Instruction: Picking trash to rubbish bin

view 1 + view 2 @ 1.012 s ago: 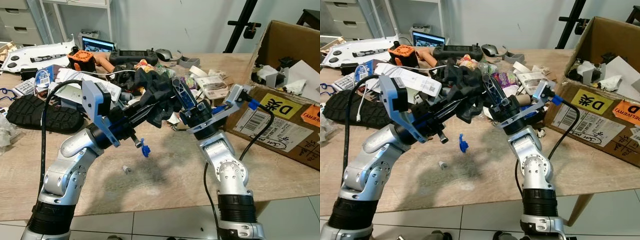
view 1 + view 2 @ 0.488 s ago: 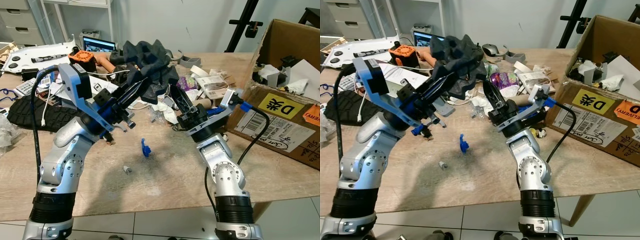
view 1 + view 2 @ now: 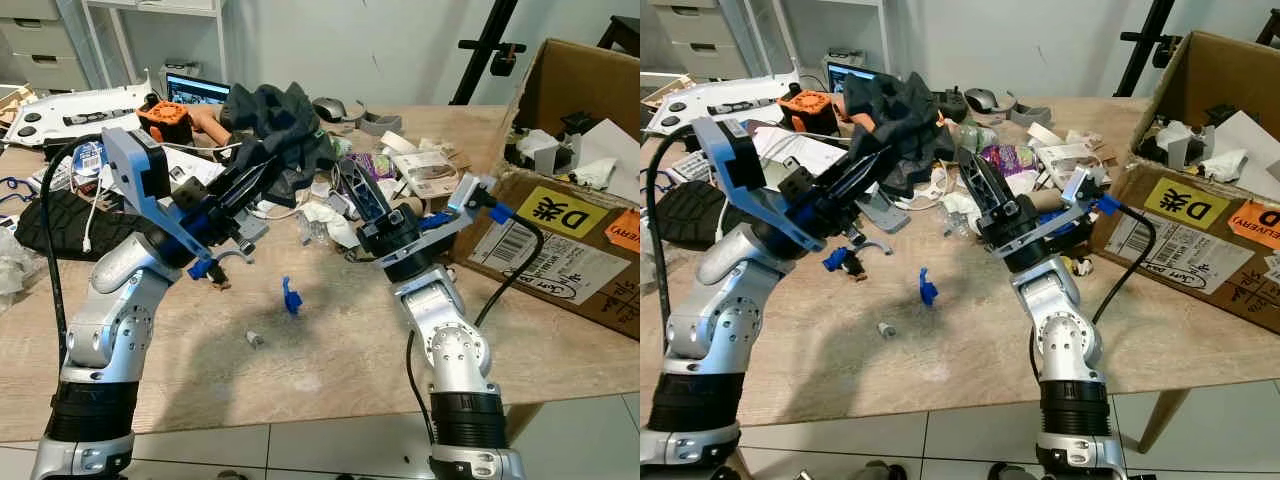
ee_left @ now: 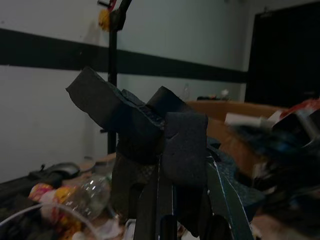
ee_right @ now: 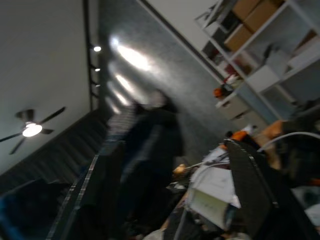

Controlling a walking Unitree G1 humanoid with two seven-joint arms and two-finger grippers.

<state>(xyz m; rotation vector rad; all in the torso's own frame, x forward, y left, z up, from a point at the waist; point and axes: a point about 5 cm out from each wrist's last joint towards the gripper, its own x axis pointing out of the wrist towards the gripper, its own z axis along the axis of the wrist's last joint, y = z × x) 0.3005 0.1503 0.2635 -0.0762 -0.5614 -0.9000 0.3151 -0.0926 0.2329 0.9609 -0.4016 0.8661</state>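
A crumpled piece of dark grey foam (image 3: 278, 112) hangs above the cluttered table, and my left gripper (image 3: 258, 165) is shut on its lower edge. In the left wrist view the foam (image 4: 142, 127) stands just beyond the gripper (image 4: 167, 212), pinched between its black fingers. My right gripper (image 3: 352, 178) points up and left, just right of the foam and apart from it. The right wrist view shows its fingers (image 5: 102, 185) spread wide with nothing between them. A heap of wrappers, paper and a plastic bottle (image 3: 395, 170) lies behind the grippers.
A large open cardboard box (image 3: 575, 215) holding scraps stands at the right. A small blue piece (image 3: 290, 296) and a grey bit (image 3: 253, 340) lie on the bare wood (image 3: 330, 350) in front. A black shoe sole (image 3: 55, 215), papers and a screen (image 3: 195, 90) crowd the left and back.
My left gripper lifted the dark foam out of the heap and carried it up and to the left. The right gripper came off the foam and stays near the heap.
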